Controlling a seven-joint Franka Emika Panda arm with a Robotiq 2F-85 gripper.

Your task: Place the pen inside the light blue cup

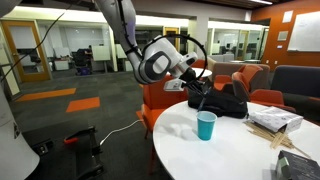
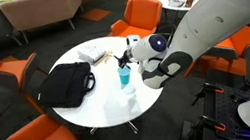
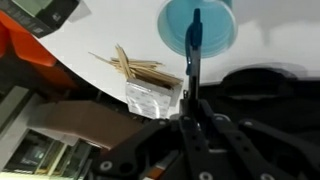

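The light blue cup stands upright on the round white table, near its edge; it also shows in an exterior view and from above in the wrist view. My gripper hangs just above the cup and is shut on the slim dark blue pen. The pen points down at the cup's opening, its tip over the rim area. In the wrist view my gripper holds the pen's upper end.
A black bag lies on the table behind the cup. A white packet with pale wooden sticks lies beside it. Orange chairs ring the table.
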